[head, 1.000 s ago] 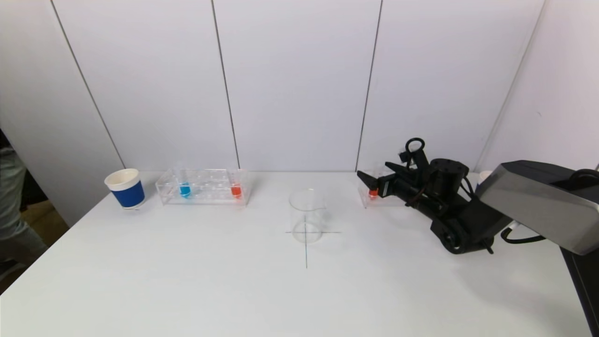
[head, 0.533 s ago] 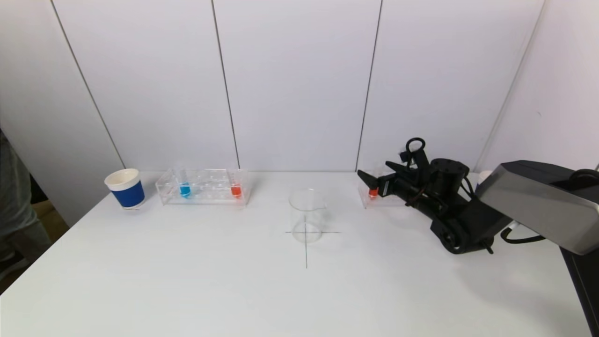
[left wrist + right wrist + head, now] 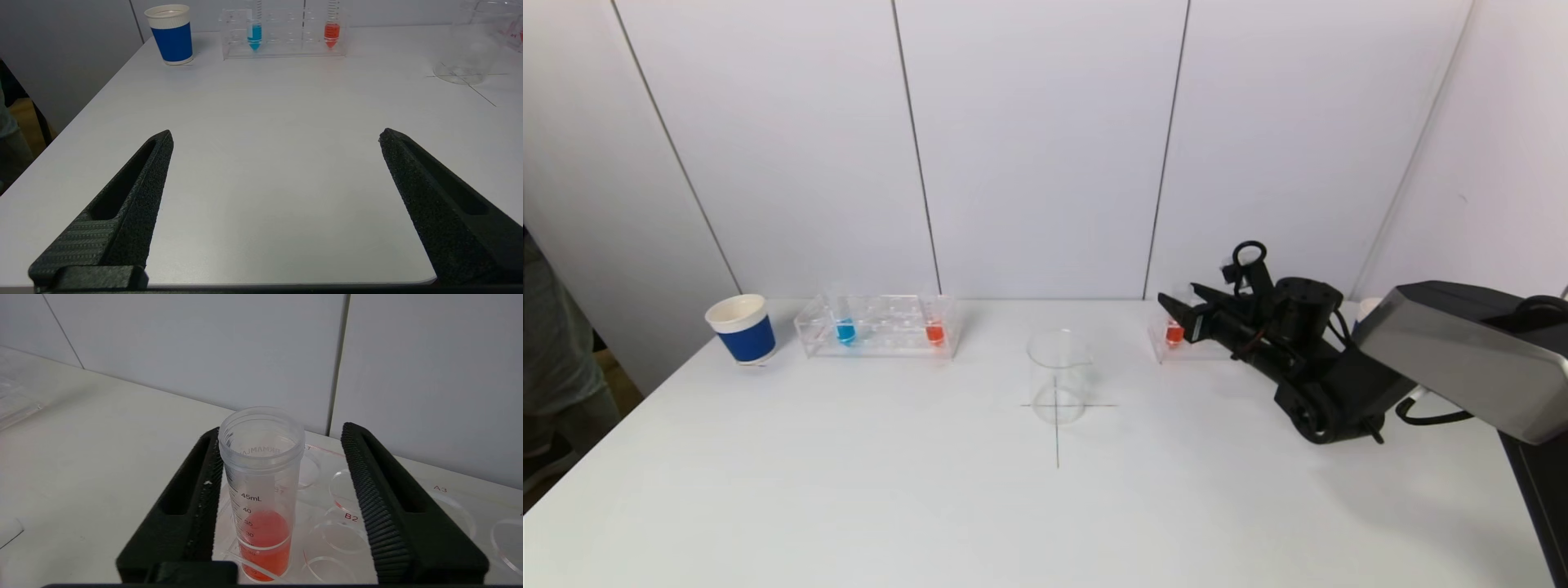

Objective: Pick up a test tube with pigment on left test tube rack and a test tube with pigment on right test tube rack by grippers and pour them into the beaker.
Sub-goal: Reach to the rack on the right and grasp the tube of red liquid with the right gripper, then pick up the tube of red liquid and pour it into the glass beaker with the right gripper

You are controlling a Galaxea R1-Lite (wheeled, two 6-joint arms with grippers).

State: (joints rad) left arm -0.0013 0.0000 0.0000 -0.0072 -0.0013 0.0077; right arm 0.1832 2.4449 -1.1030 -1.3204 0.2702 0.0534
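The right pincer (image 3: pixel 278 490) stands partly open around the red tube (image 3: pixel 261 490) in the right rack (image 3: pixel 408 506), one finger touching or nearly touching the tube's wall, the other well apart from it; no grip is made. Against the head views of a moment ago, the pincer's fingers have drawn a little closer together, while the red liquid still shows just below them at middle right. I judge that the closing on the tube, already under way. The tube is clear plastic, uncapped, printed with a millilitre scale, upright in a corner hole of the rack, and holds red pigment only in its lower part. Further out, the beaker (image 3: pixel 1058 376) stands unfilled on a pencilled cross at mid-frame of the worktop (image 3: pixel 849 490). At upper left sits the left rack (image 3: pixel 878 327) with a blue tube (image 3: pixel 845 327) and a second red one (image 3: pixel 935 329), and beside it a blue cup (image 3: pixel 743 329). The left pincer (image 3: pixel 273 171), out of the head view, hangs wide apart over the worktop, far from that rack; neither tube is lifted yet.
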